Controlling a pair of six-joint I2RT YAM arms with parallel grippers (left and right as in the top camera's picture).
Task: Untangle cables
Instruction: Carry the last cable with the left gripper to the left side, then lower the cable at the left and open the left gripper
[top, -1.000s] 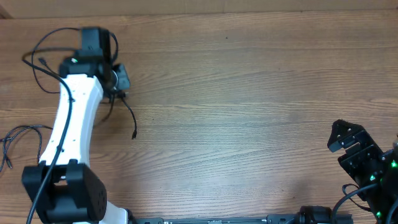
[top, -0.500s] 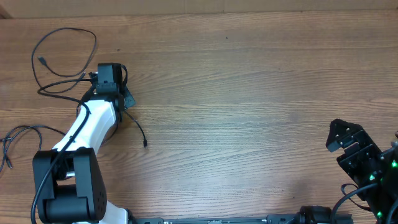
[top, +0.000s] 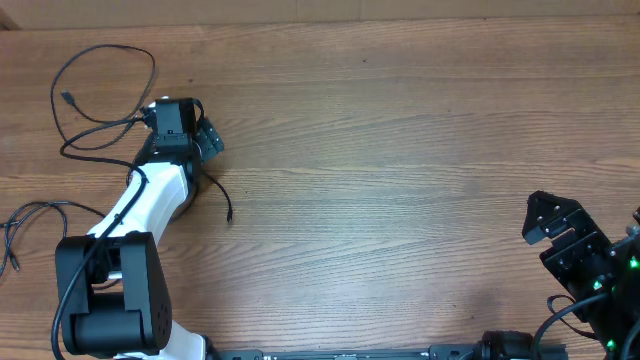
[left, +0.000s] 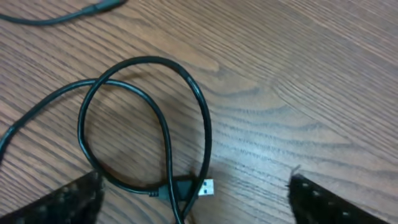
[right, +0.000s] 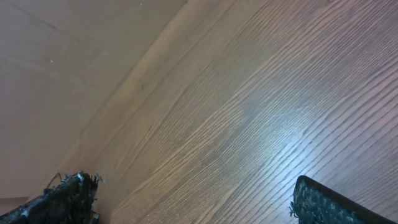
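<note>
- The left gripper (left: 196, 180) was released: its two dark fingers (left: 68, 199) stood wide apart, clasping nothing.
- A thin black cable with a silvery plug (left: 202, 124) lay on the wood between those fingers. It curled into a loop that crossed over itself, and the plug (left: 208, 186) rested at the near side of the loop, about midway between the fingertips and touching neither.
- The white left arm (top: 150, 195) reached from its base at the near left toward the far left of the table, with the wrist bent down over the surface.
- A second thin black cable (top: 150, 75) lay in a loose open loop just far-left of that wrist.
- A third thin black cable (top: 40, 207) lay bunched at the left edge, well apart from the gripper.
- The right gripper (right: 193, 186) was also released, with its fingers spread over bare wood and no cable near.
- The black right arm (top: 585, 260) sat folded at the near right corner.
- The brown wood-grain table (top: 400, 150) ran under both arms, and a plain pale surface (right: 62, 62) showed beyond its edge.
</note>
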